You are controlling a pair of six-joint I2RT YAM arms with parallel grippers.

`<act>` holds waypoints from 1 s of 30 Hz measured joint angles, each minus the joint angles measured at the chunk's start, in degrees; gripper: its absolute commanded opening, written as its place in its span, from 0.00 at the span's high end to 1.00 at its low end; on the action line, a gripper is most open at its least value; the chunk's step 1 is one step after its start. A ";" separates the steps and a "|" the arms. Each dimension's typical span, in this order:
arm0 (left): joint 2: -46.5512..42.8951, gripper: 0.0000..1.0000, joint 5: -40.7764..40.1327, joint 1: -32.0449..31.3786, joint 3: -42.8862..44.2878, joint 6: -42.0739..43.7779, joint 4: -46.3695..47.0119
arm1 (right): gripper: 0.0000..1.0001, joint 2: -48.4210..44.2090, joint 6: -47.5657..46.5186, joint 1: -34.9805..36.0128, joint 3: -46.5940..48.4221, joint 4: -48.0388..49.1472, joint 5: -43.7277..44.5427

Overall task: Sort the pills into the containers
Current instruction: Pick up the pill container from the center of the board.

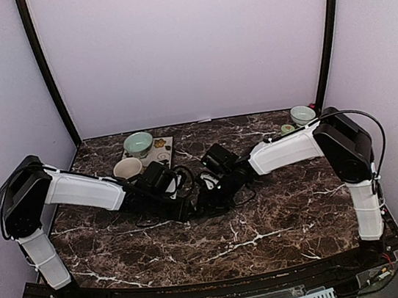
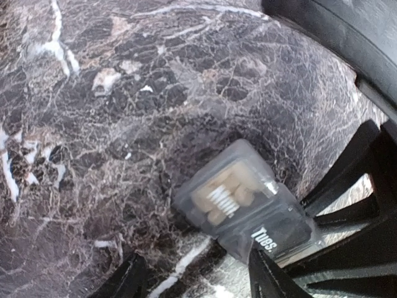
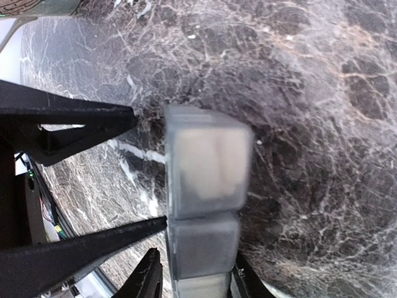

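Observation:
The containers (image 2: 248, 211) are a low grey strip lying on the marble, with lids marked "Mon" and "Tues." Tan pills (image 2: 226, 192) fill the "Mon" compartment; the one beside it looks dark. My left gripper (image 2: 193, 256) is open, its right fingertip (image 2: 263, 270) at the strip's near edge and its left one well clear. My right gripper (image 3: 197, 256) straddles the other end of the containers (image 3: 205, 186), one finger (image 3: 243, 279) against its side and a thin gap at the other, so open. In the top view both grippers meet mid-table and hide the strip.
A white mug (image 1: 127, 168), a pale teal bowl (image 1: 139, 142) and a flat tray (image 1: 161, 151) stand at the back left. A second small bowl (image 1: 301, 114) and a little jar (image 1: 287, 128) sit at the back right. Walls close in three sides.

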 measured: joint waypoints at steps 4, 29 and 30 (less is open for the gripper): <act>-0.24 0.41 0.20 0.00 -0.39 0.02 0.28 | 0.70 0.33 1.22 0.00 -0.04 1.07 -0.39; -14.78 0.34 0.68 2.01 -5.64 -3.72 3.02 | 1.00 -3.74 8.31 -1.33 -7.21 6.38 -3.82; -15.85 0.34 1.53 2.27 -6.54 -4.22 3.85 | 1.00 -4.63 9.20 -1.73 -8.28 6.91 -4.37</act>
